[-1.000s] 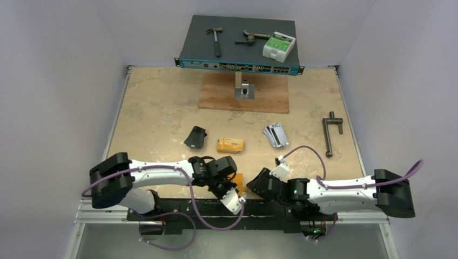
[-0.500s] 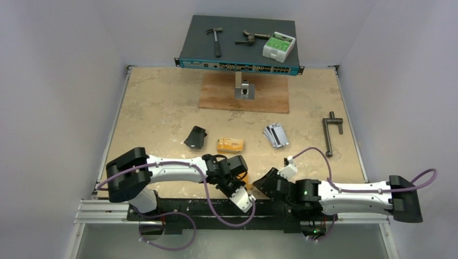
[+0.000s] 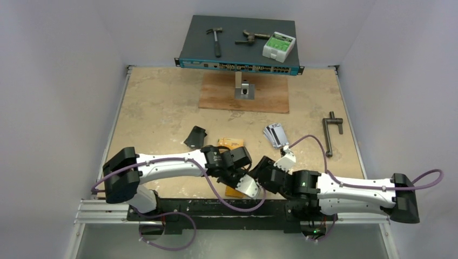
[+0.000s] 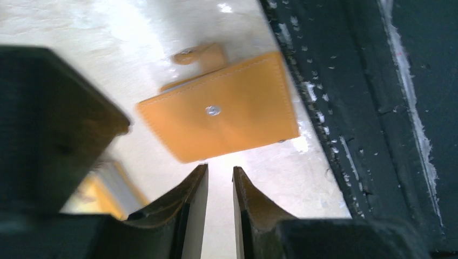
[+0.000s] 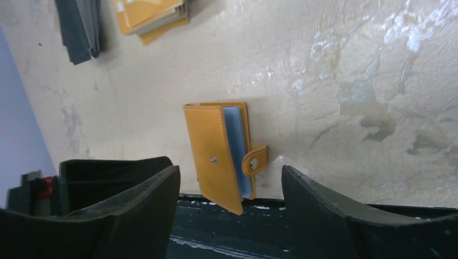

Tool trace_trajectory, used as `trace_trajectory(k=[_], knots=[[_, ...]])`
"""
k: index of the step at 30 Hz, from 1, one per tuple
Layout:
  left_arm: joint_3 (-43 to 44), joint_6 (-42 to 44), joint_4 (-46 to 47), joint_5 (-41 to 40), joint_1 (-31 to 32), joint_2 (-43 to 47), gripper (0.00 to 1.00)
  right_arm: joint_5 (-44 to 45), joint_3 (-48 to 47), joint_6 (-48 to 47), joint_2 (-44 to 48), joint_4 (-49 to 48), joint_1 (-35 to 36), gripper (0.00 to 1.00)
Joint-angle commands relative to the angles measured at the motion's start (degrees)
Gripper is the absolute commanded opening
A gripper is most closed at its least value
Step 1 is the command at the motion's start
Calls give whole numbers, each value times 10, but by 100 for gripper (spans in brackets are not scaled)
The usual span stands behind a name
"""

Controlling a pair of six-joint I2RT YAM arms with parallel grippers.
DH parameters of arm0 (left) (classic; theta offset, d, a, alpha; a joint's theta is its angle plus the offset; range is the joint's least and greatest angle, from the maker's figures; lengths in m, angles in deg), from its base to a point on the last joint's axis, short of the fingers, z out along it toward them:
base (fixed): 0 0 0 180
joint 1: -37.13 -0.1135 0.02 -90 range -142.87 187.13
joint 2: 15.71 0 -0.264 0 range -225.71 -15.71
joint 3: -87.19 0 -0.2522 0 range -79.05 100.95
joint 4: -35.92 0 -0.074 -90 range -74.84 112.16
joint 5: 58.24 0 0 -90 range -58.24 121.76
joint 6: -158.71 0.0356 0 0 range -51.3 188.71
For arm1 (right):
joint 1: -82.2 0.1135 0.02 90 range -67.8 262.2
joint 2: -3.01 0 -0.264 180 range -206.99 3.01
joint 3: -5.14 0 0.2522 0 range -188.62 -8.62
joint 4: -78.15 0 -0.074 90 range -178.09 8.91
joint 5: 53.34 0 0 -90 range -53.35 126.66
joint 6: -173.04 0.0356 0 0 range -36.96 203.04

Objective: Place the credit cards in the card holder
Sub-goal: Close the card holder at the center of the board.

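Pale walls enclose a beige mottled worktop (image 3: 156, 108). The orange leather-like card holder (image 5: 216, 162) lies folded at the worktop's near edge. Beyond it to the left is a black folded case (image 3: 195, 137), straight beyond it yellow-orange cards (image 3: 231, 142), and beyond it to the right silver-grey cards (image 3: 276, 135). The left fingers (image 4: 192, 210), narrowly parted and empty, hang over the holder and hide it from above. The right fingers (image 5: 135, 199) are spread wide, released.

left gripper (image 4: 220, 170) rose at near edge; right gripper (image 5: 230, 170) rose beside it, jaws spread wider over card holder (image 5: 215, 141).
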Motion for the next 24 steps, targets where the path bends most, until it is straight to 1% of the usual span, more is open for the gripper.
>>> trace_trajectory(k=[1,2,3,5,8,9,11,12,13,16,18,20,22,24], knots=[[101,-72,-71,-38,-17,33,24,28,-56,-17,31,73,-10,84],[119,-76,-83,-34,-23,43,24,31,-54,-12,52,75,-12,97],[136,-79,-96,-31,-29,54,25,36,-50,-3,74,77,-12,99],[166,-90,-111,-27,-43,76,28,47,-49,-13,119,75,-12,99],[195,-144,-118,11,-84,112,51,64,-48,-24,171,80,-11,99],[194,-167,-111,20,-106,130,64,67,-48,-26,182,80,-12,99],[178,-207,-87,22,-138,151,86,72,-46,-37,193,67,-12,99],[174,-216,-86,28,-155,159,95,72,-45,-43,189,60,-12,99],[171,-221,-90,41,-173,163,99,70,-46,-46,179,54,-12,99],[164,-214,-107,99,-223,180,100,54,-80,-61,97,68,-18,99],[155,-211,-104,115,-241,195,100,38,-124,-71,13,108,-29,99],[151,-216,-101,122,-257,205,100,37,-158,-80,-46,115,-34,99],[159,-223,-109,140,-277,202,100,44,-175,-67,-66,103,-36,99],[179,-229,-136,170,-294,187,100,41,-166,-102,-53,49,-39,99]])
